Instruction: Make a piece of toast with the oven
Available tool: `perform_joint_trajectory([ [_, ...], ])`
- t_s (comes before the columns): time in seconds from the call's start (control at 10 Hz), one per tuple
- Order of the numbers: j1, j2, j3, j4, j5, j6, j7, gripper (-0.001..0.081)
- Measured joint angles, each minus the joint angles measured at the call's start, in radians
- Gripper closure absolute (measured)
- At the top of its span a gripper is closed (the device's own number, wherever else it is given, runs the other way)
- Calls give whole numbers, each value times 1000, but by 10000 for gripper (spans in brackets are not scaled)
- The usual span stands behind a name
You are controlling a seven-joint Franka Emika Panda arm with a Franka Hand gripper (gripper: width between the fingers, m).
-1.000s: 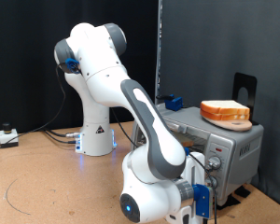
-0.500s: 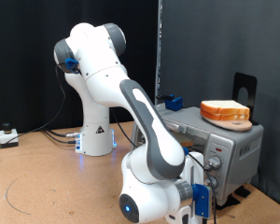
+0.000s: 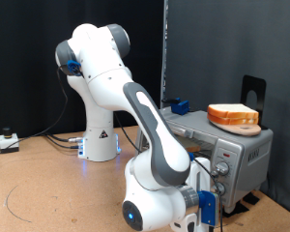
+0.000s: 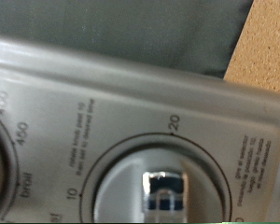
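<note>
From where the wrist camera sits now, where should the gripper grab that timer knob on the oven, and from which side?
Grip the timer knob across its raised chrome centre bar, coming straight at the oven control panel face-on. The bar stands out from the round dial, giving two flat sides for the fingers; the smooth round rim around it offers less purchase. In the exterior view the gripper is hidden behind the arm near the knobs.

Silver toaster oven [image 3: 227, 155] at table's right end in exterior view, knobs on front; wrist view shows timer dial [image 4: 161, 182]. Two bread slices flat on top.

Oven [image 3: 227, 145] front blocked by arm [image 3: 155, 145]; bread stack [image 3: 233, 115] on top.
</note>
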Motion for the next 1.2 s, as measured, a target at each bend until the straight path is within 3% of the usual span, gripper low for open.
perform_joint_trajectory([
  [0.4,-25,-27,0,-1,1,-2,0,10],
  [0.9,-24,-27,3,-23,-30,-16,3,10],
  [1.2,-20,-28,12,-46,-30,18,-17,10],
])
